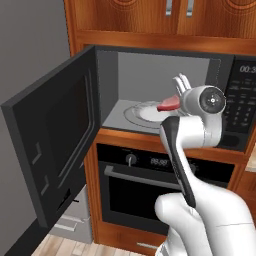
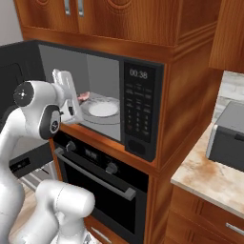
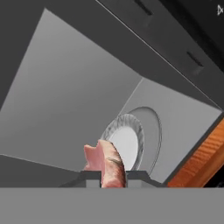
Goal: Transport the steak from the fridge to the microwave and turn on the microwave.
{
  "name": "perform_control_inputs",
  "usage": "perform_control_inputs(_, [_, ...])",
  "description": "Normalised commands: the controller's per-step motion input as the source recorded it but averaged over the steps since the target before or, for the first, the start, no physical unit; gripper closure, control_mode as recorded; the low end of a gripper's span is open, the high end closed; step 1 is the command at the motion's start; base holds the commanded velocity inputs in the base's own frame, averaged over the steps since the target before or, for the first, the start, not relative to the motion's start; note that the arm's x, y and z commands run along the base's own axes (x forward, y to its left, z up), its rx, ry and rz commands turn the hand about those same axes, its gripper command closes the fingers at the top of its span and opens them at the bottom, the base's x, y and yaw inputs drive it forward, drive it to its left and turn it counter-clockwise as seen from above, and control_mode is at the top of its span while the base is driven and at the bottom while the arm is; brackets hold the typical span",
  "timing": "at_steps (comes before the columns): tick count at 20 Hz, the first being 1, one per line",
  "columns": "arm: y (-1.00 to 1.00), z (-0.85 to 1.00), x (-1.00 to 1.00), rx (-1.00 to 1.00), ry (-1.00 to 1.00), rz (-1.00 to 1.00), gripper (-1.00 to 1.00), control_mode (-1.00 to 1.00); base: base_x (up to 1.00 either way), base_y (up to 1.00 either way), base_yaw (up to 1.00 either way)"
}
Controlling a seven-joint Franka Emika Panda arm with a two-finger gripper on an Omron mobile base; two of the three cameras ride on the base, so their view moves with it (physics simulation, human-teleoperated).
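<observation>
The steak point(image 3: 107, 164) is held pinched between the gripper point(image 3: 113, 176) tips at the front opening of the microwave point(image 1: 165, 65), not yet over the turntable point(image 3: 127, 146), and being judged soft and slippery, is best gripped mid-slab.

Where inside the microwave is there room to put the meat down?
The white plate on the turntable is bare, bordered by the microwave back wall and grey floor. The gripper holds the steak near the front opening, the crowded spot.
</observation>
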Motion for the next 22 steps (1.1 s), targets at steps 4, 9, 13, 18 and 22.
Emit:
perform_control_inputs(4, [-0.19,-0.34,0.40,-0.02,0.00,0.00,1.00,-1.00,0.00,0.00,0.00])
perform_control_inputs(9, [-0.05,-0.16,0.46,-0.01,0.00,0.00,1.00,-1.00,0.00,0.00,0.00])
perform_control_inputs(13, [0.00,-0.05,0.43,0.00,0.01,0.00,1.00,-1.00,0.00,0.00,0.00])
perform_control_inputs(18, [0.00,-0.26,0.40,0.00,0.03,0.00,1.00,-1.00,0.00,0.00,0.00])
perform_control_inputs(22, [0.00,-0.32,0.41,0.00,0.00,0.00,1.00,-1.00,0.00,0.00,0.00])
